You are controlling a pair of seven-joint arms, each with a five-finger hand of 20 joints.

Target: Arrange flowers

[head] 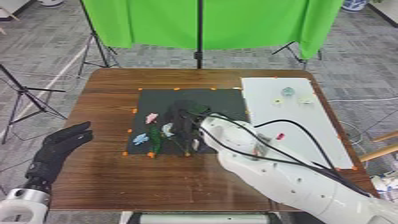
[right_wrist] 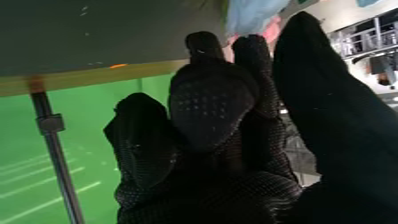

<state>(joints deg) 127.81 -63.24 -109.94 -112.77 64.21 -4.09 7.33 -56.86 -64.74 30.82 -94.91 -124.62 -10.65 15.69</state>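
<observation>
Brown wooden bench (head: pixel 160 187), black mat (head: pixel 218 96) on top — blue flower (head: pixel 140 139), pink flower (head: pixel 151 118) on mat near right hand (head: pixel 182 117), grip: cannot tell. Left hand (head: pixel 64 142) released — fingers extended.

No text, label, brand, number or sign can be read in either view
</observation>
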